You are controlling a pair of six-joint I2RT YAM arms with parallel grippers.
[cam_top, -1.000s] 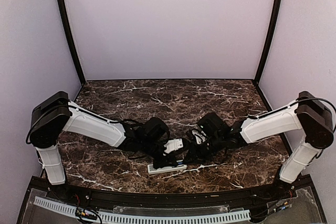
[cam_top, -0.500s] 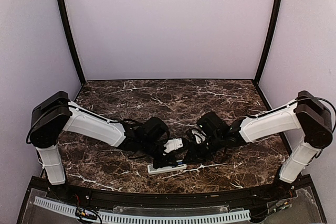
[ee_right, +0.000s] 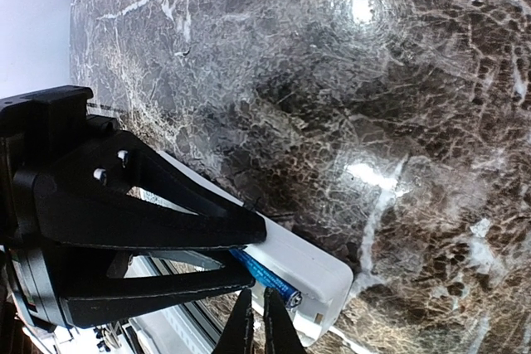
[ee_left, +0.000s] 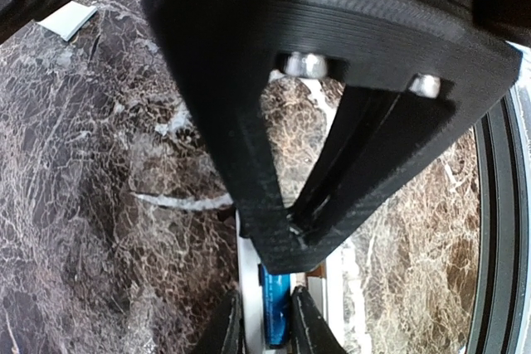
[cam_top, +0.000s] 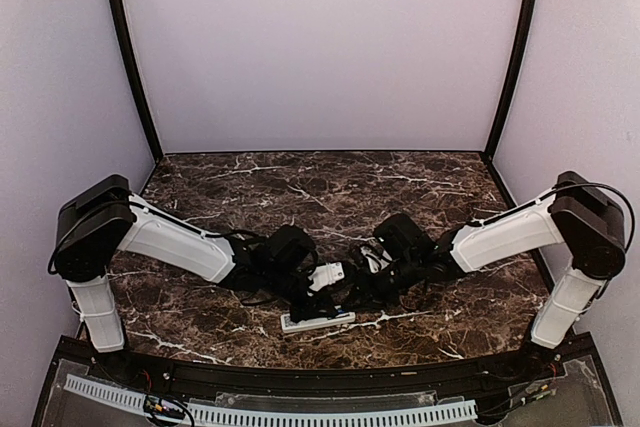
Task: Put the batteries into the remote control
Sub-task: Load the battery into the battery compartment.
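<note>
The left gripper (ee_left: 267,331) has eased its jaws slightly apart astride 1 blue battery (ee_left: 275,308) in the remote control (ee_left: 250,275), with the right gripper (ee_right: 255,327), jaws pressed together, at the battery's end: not yet seated.

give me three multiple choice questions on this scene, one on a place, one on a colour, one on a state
1. Where does the remote control lie? A by the back wall; B near the front edge of the table; C in the far left corner.
2. What colour is the battery seen at the remote? A green; B blue; C black.
3. How is the right tool set? A wide open; B clamped on a cover; C shut and empty.
Key: 1 B, the white bar lies close to the near rim; 2 B, blue shows in both wrist views; 3 C, its fingertips nearly meet with nothing between.
</note>
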